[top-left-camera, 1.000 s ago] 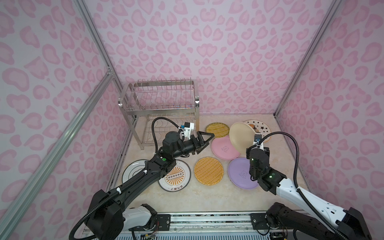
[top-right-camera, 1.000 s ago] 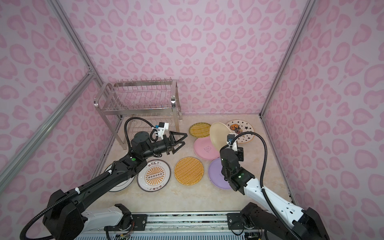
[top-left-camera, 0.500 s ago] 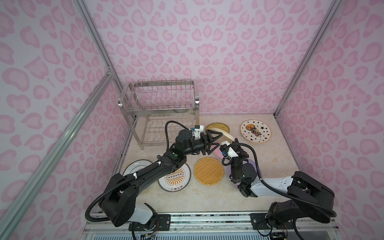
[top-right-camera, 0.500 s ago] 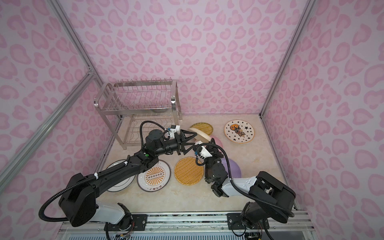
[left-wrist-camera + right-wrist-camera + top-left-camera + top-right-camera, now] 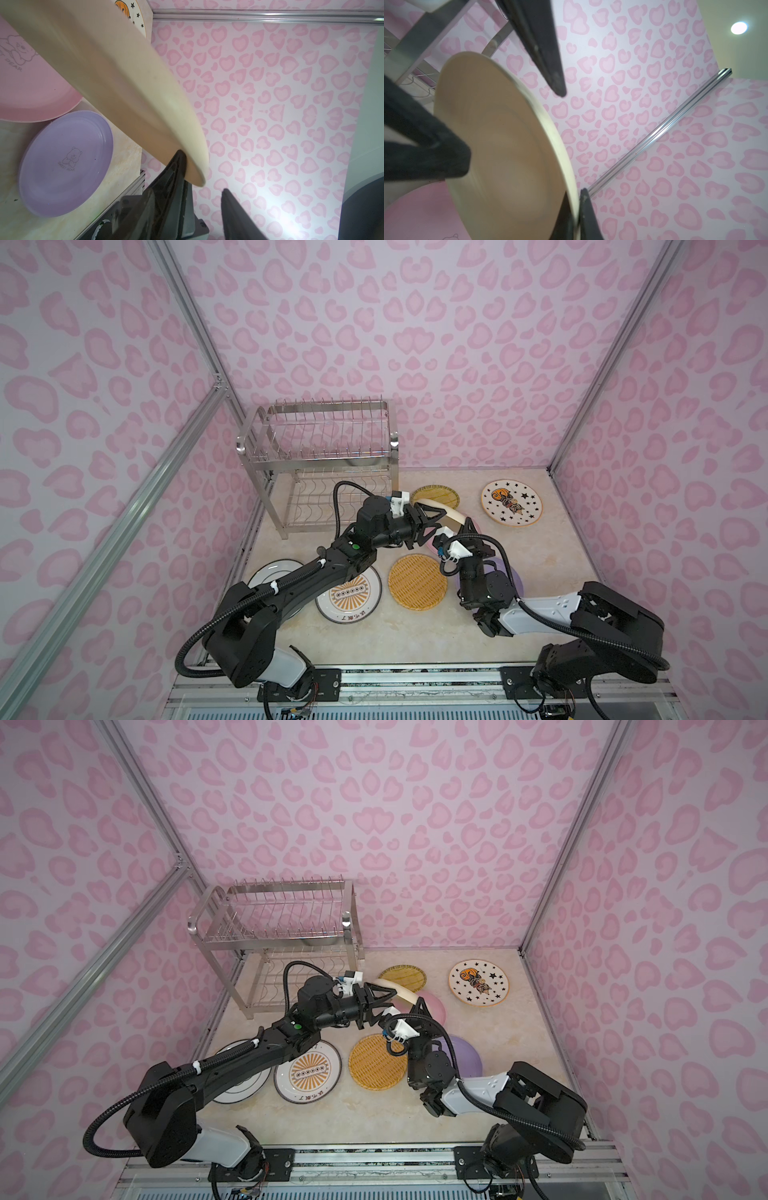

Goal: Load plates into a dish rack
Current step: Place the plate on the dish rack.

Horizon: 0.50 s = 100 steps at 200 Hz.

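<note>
my right hand (image 5: pixel 576 197) pinching the rim of the plain round cream plate (image 5: pixel 441 508), plate tilted on edge above the marbled beige bench (image 5: pixel 415 635), my left hand (image 5: pixel 440 519) spread astride its other rim, one finger touching, shiny two-tier steel wire dish rack (image 5: pixel 324 448) at its 10 o'clock

Lab booth: patterned panels (image 5: pixel 415 323), aluminium framing (image 5: pixel 194 323).

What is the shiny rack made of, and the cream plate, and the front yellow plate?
The dish rack looks like polished steel wire: silvery and mirror-bright. The cream plate seems smooth plastic, maybe melamine: even colour, soft sheen. The front yellow plate looks woven, but may be printed.
</note>
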Each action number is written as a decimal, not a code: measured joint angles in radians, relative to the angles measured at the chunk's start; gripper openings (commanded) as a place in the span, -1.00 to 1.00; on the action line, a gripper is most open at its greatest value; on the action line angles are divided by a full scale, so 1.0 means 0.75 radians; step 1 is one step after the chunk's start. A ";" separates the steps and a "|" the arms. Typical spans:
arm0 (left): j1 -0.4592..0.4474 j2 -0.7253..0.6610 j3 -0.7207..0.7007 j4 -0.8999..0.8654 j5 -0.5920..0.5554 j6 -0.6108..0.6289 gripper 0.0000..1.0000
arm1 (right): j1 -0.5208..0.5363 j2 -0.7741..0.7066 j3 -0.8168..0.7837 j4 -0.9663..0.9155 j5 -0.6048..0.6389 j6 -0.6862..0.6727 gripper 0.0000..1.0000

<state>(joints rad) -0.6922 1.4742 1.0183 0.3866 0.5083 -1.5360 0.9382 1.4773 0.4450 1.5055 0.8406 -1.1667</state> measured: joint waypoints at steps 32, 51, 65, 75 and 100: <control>-0.001 0.002 0.028 -0.027 -0.001 0.001 -0.23 | 0.012 0.011 0.000 0.001 0.001 -0.010 -1.00; -0.002 0.012 0.055 -0.039 -0.008 0.001 -0.24 | 0.016 0.004 0.000 0.002 0.000 -0.009 -1.00; -0.002 0.023 0.073 -0.053 -0.011 0.002 -0.25 | 0.020 -0.004 0.000 0.003 0.001 -0.009 -1.00; -0.002 0.034 0.083 -0.062 -0.012 0.002 -0.25 | 0.021 -0.008 0.000 0.005 0.000 -0.010 -1.00; -0.002 0.064 0.102 -0.081 -0.023 0.000 -0.36 | 0.027 -0.017 -0.002 0.010 0.005 -0.025 -1.00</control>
<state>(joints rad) -0.6937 1.5223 1.0946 0.3256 0.4908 -1.5360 0.9585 1.4647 0.4435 1.5127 0.8444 -1.1858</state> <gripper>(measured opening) 0.334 0.050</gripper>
